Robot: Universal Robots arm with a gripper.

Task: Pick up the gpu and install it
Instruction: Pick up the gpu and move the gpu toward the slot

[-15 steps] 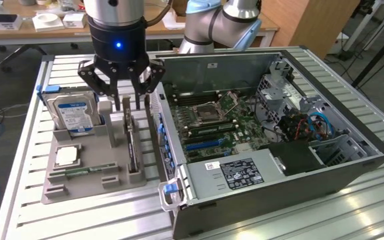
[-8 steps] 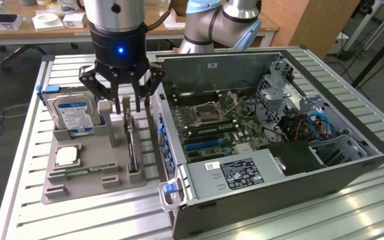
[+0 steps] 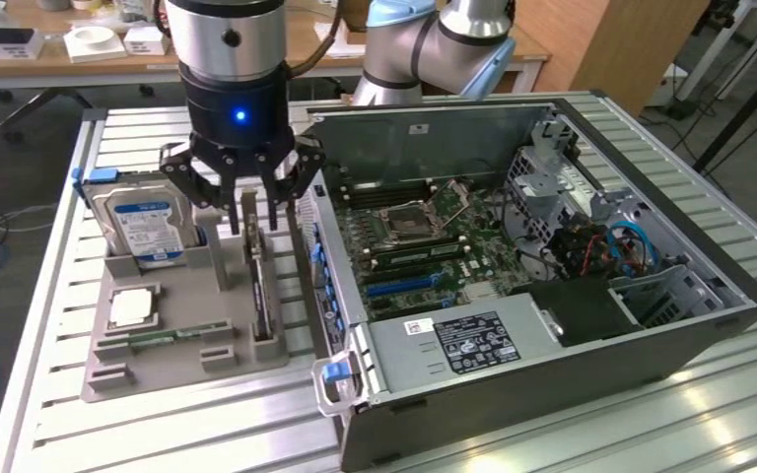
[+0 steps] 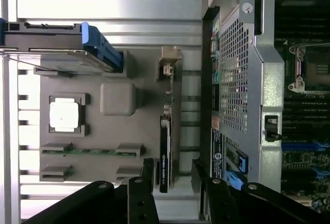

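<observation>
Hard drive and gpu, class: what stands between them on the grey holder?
A raised grey block of the holder stands between the hard drive and the gpu, clearest in the wrist view.

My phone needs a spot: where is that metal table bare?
The slatted metal table is bare below the grey plastic parts holder in the exterior view, and lower right of the open black computer case. Crowded: between holder and case, where the gripper hangs over the thin black gpu card.
</observation>
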